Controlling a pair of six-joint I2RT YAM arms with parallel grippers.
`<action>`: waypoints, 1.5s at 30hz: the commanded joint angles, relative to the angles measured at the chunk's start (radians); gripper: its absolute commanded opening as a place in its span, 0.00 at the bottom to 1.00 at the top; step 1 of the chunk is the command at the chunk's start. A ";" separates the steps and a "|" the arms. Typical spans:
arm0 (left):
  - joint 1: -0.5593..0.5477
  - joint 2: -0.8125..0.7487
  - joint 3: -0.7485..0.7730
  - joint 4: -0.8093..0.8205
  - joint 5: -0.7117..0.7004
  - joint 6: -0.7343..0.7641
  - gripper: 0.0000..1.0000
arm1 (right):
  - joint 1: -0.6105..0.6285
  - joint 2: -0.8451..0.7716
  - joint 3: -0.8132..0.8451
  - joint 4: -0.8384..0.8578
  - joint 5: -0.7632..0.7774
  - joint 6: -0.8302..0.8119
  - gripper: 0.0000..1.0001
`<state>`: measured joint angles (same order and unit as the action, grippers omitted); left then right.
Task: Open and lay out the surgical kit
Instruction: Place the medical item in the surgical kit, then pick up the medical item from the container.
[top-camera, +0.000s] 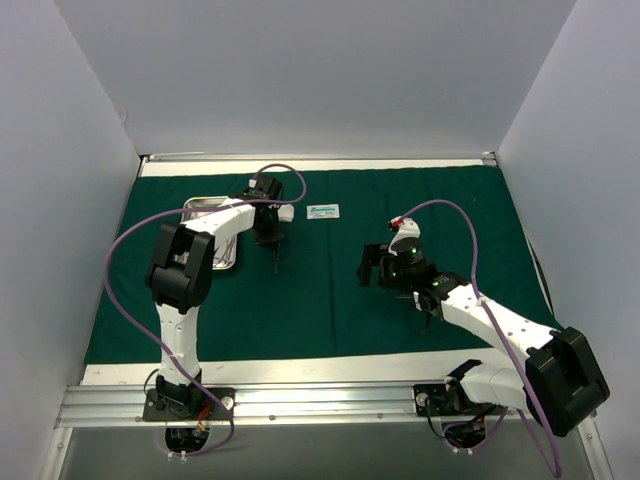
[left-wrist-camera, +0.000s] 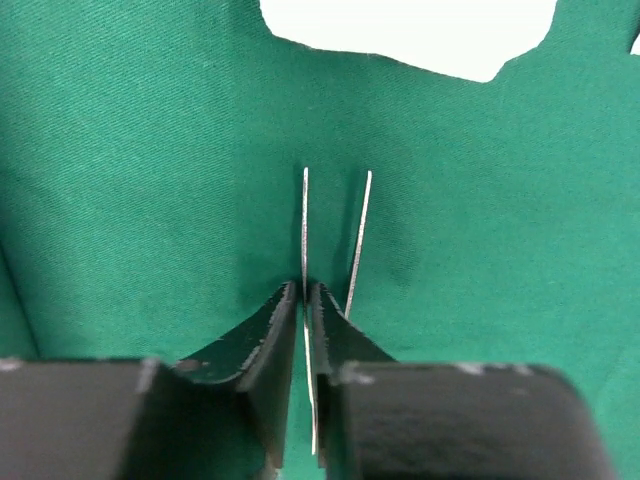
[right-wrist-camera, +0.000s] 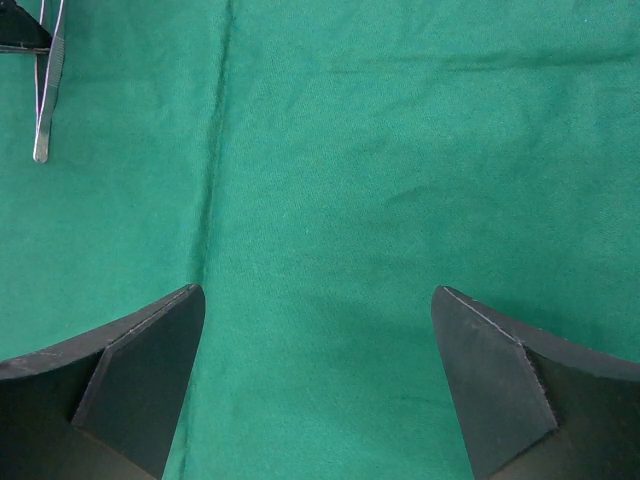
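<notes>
left end effector (left-wrist-camera: 303, 292) pinches the tweezers (left-wrist-camera: 305, 220), one blade inside the grip, the other springing free alongside, tips low over the cloth (left-wrist-camera: 150, 200), just right of the tray (top-camera: 200, 207). right end effector (right-wrist-camera: 318, 300) hangs wide open over mid-cloth, holding nothing. my read: light, slick, springy steel, likely to swivel in a one-blade pinch. better taken across both blades near the joined end.
</notes>
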<state>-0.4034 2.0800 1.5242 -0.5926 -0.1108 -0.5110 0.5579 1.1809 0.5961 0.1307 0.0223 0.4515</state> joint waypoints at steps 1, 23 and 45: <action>0.011 0.003 0.030 0.022 0.007 0.008 0.22 | 0.005 -0.018 -0.009 -0.003 0.027 0.007 0.91; 0.142 -0.324 0.045 -0.084 -0.018 0.205 0.62 | 0.005 -0.018 -0.002 0.007 0.010 0.004 0.91; 0.357 -0.078 0.065 -0.090 0.042 0.335 0.25 | 0.007 -0.001 -0.009 0.017 0.007 0.010 0.91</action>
<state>-0.0620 1.9900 1.5501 -0.6853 -0.0784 -0.1940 0.5579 1.1809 0.5957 0.1310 0.0212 0.4519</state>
